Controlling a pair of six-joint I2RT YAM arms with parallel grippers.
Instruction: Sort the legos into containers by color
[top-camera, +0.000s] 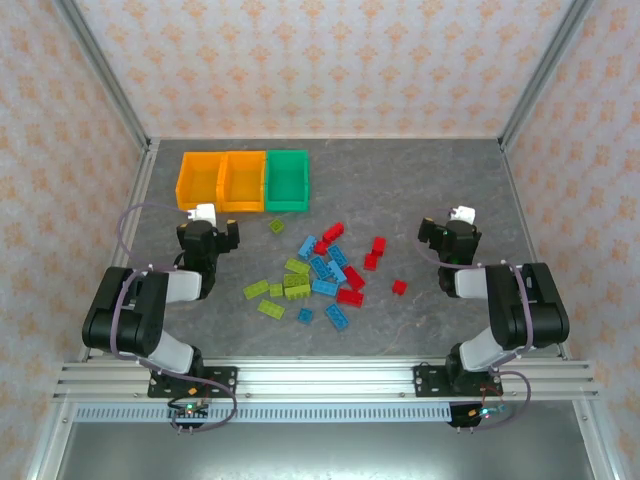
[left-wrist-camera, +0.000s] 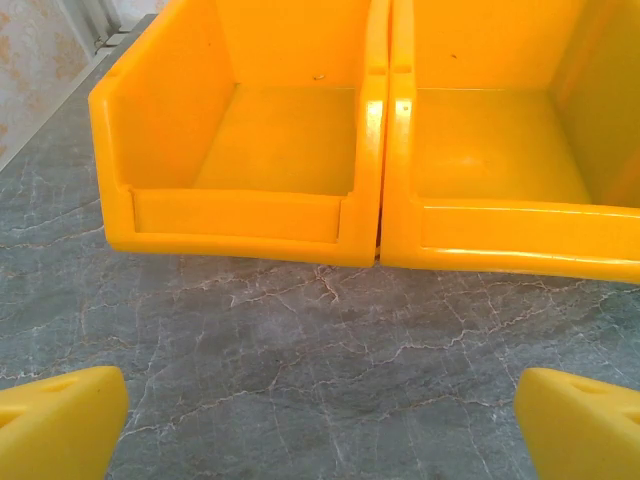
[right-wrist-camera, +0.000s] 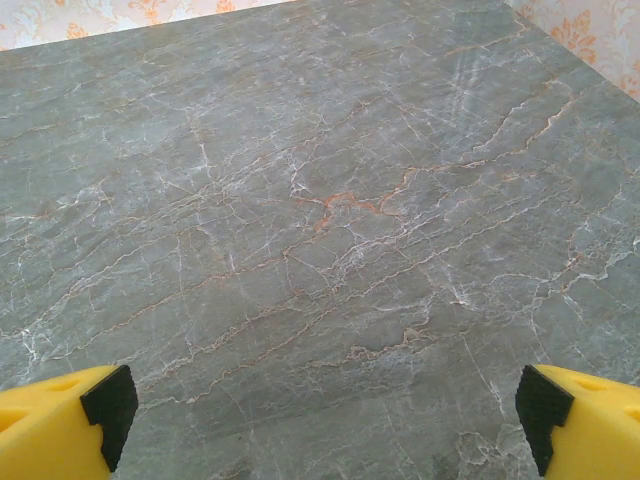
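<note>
while the left pincer (left-wrist-camera: 320, 425) and right pincer (right-wrist-camera: 320, 420) both hang released, the legos (top-camera: 322, 266) lie loose on the desk (top-camera: 420, 190)
the left one is spread wide, holding nothing, just in front of the 2 orange containers (left-wrist-camera: 240, 215); the green container (top-camera: 287, 180) sits against them on the right. the right one is over bare desk. red, blue and lime legos are mixed between the arms.
</note>
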